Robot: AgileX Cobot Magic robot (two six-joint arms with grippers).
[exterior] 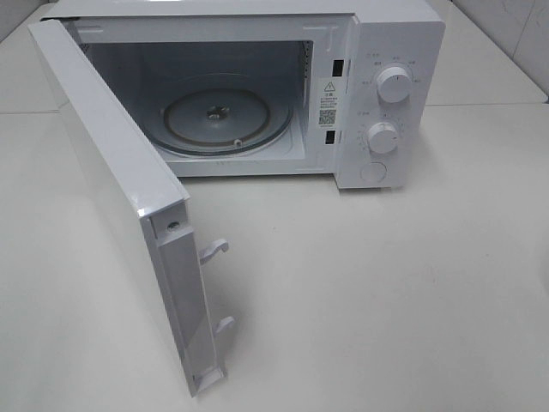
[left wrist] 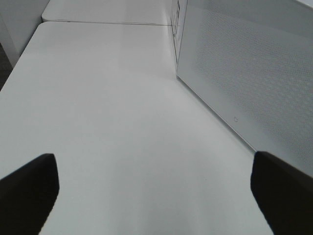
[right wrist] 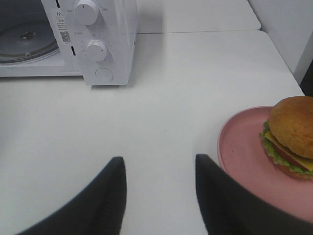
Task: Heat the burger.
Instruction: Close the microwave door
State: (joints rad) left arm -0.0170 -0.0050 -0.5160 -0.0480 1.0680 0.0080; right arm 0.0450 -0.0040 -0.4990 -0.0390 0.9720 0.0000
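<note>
Burger (right wrist: 292,134): sits on the pink plate (right wrist: 242,152), well right of the microwave (right wrist: 105,41); you will likely find it light, soft, its layers apt to slide.
Hold: you should take the plate rim, not the bun.
Right claw (right wrist: 159,188): half spread, pinching nothing, just beside the plate.
Left claw (left wrist: 156,188): spread wide, empty, beside the microwave door (exterior: 120,206).
Room: bare tabletop (exterior: 386,292) lies before the open cavity; mind the door's edge.
</note>
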